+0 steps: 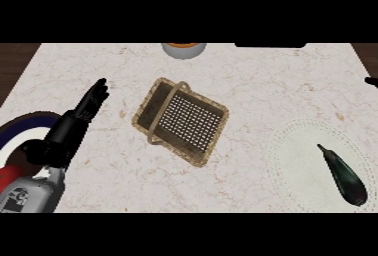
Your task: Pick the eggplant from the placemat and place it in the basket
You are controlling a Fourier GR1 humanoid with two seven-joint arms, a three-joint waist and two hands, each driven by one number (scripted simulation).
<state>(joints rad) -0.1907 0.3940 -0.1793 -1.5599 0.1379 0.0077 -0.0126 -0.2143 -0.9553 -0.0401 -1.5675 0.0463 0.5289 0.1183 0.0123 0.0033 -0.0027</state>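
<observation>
A dark, slim eggplant (344, 176) lies on a pale round placemat (303, 155) at the counter's right, its stem end pointing up-left. A woven basket (148, 105) with a handle sits tilted in the middle of the counter, nothing inside it. My left hand (90, 102) is at the left of the basket, apart from it, fingers straight and pointing away, holding nothing. A small black tip (371, 81) shows at the right edge, well above the eggplant; it may be part of my right hand, and its fingers cannot be made out.
A blue-rimmed plate (21, 125) lies at the left edge, partly under my left forearm. A white cup with orange inside (183, 49) stands at the far edge, and a dark flat object (269, 45) lies to its right. Bare marble lies between basket and placemat.
</observation>
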